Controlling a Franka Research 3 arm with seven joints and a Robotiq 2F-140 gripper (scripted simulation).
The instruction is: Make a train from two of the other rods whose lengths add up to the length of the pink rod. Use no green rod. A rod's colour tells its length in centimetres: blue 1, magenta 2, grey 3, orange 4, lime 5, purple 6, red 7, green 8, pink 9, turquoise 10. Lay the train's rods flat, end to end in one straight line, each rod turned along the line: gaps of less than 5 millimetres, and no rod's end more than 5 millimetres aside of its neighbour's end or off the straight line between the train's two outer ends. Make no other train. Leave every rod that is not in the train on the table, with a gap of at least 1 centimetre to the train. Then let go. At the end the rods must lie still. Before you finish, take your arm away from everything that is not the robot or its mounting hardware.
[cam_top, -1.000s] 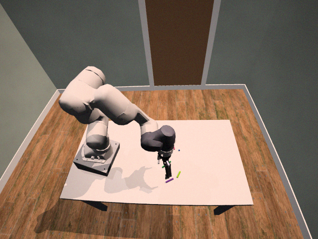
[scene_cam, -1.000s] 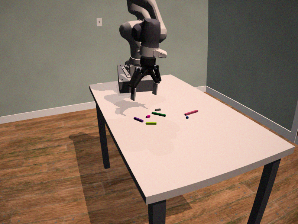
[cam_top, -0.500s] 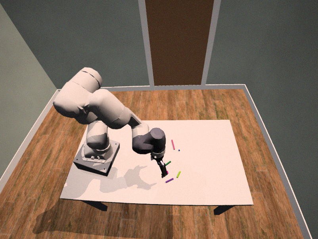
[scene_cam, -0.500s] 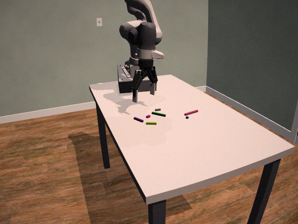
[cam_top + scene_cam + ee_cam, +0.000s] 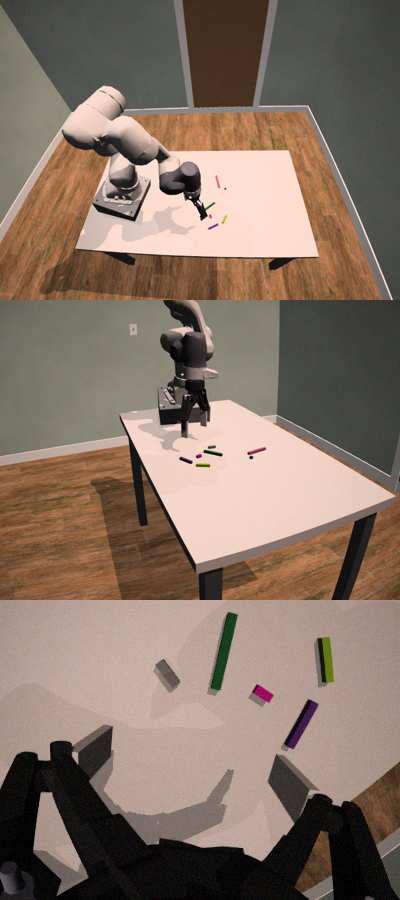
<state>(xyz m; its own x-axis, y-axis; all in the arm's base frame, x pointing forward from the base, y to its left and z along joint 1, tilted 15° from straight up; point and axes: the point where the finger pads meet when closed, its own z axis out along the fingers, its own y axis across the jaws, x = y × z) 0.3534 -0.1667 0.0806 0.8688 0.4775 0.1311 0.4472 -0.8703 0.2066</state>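
Gripper [image 5: 193, 427] hangs above the table [image 5: 291, 506], jaws wide, holding nothing. Grey rod [image 5: 211, 446], green rod [image 5: 212, 452], magenta rod [image 5: 198, 455], purple rod [image 5: 185, 460] and lime rod [image 5: 202, 465] lie apart around the middle of the table's length. Pink rod [image 5: 257, 450] and blue rod [image 5: 251, 457] lie nearer the opposite long edge.

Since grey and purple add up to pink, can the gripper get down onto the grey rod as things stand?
Probably yes. The gripper is open, holds nothing, and hangs above the table close to the grey rod. That rod lies flat, apart from the green rod, leaving room for the fingers.
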